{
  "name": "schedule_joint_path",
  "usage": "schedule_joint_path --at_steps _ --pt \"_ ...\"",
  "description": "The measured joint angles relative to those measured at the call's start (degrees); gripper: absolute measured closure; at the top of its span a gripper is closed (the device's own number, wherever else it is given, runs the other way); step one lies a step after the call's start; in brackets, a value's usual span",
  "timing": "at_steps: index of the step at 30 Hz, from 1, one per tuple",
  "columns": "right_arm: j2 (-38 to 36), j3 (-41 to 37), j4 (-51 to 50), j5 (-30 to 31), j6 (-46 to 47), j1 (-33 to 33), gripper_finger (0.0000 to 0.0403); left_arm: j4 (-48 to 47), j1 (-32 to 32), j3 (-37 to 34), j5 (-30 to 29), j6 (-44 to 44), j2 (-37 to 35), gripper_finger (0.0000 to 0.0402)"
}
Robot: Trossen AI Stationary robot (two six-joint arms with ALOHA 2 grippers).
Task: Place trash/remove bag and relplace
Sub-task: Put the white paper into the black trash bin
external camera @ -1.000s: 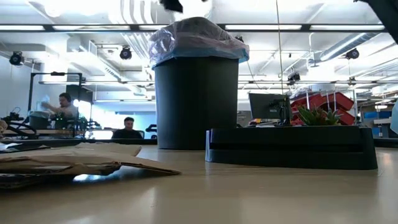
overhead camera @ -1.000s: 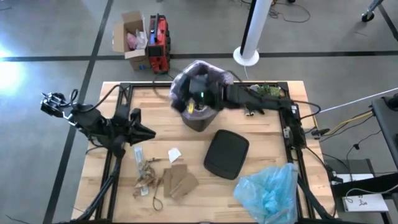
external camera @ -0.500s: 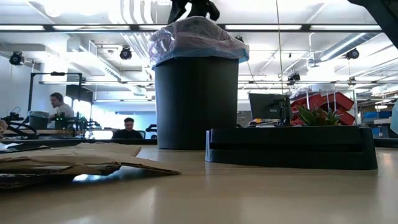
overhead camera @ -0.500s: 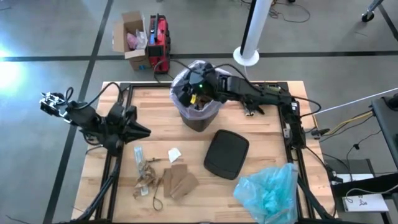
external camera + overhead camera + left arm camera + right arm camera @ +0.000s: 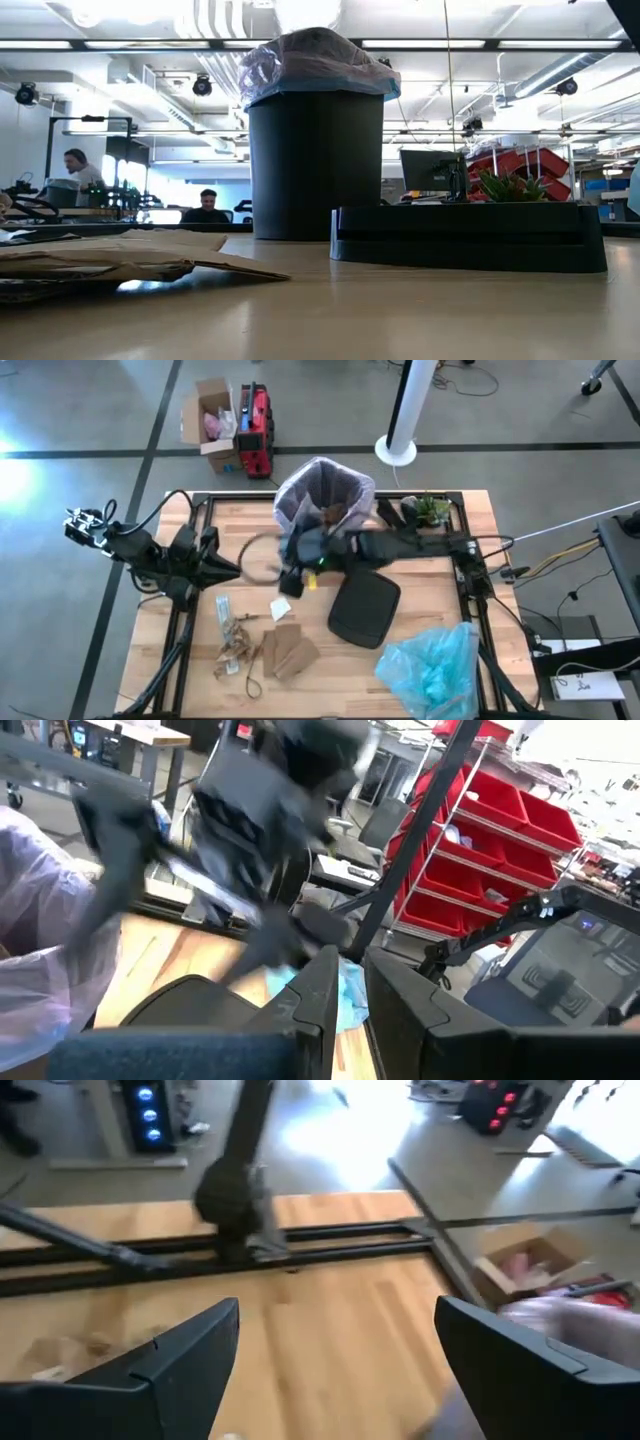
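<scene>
The black bin (image 5: 322, 545) stands at the table's far middle, and the pale pink-lavender bag (image 5: 300, 495) lines it and folds over its rim (image 5: 315, 62). Crumpled brown paper (image 5: 330, 515) lies inside. More trash (image 5: 262, 648), brown paper and wrappers, lies heaped near the front left, with a white scrap (image 5: 280, 608) beside it. My right gripper (image 5: 338, 1365) is open and empty, just in front of the bin (image 5: 292, 570), above bare wood. My left gripper (image 5: 238, 571) waits shut at the left, its fingers (image 5: 330, 995) together.
A flat black lid (image 5: 363, 607) lies right of centre, in front of the bin. The crinkly light blue bag (image 5: 435, 665) sits at the front right corner. A small plant (image 5: 430, 508) stands at the far right. People sit at desks (image 5: 205, 205) beyond the table.
My right gripper has left its place above the bin's mouth. It has swung down toward the table's near edge and a little left, to just in front of the bin. With the gripper gone, brown paper shows inside the bag.
</scene>
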Motion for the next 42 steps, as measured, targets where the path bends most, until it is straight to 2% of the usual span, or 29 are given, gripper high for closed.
schedule_joint_path --at_steps 7,19,30,37,42 --pt "6.98 -0.04 3.89 -0.12 4.45 4.67 0.0079 -1.16 0.0 -0.02 -0.07 2.24 -1.06 0.0363" --pt "19.03 -0.09 3.18 0.17 15.2 5.03 0.0078 -8.02 -0.02 -0.01 0.04 -3.07 -1.64 0.0363" --pt "25.25 -0.15 3.11 0.39 20.9 4.19 0.0078 -10.72 -0.02 -0.02 0.07 -4.2 -1.76 0.0363" --pt "28.95 -0.17 1.43 0.46 34.6 2.06 0.0086 -10.94 -0.03 -0.06 0.09 -4.91 -0.13 0.0363" --pt "31.32 -0.08 1.64 1.12 39.67 1.88 0.0098 -11.06 -0.04 -0.1 0.14 -5.31 1.55 0.0363"
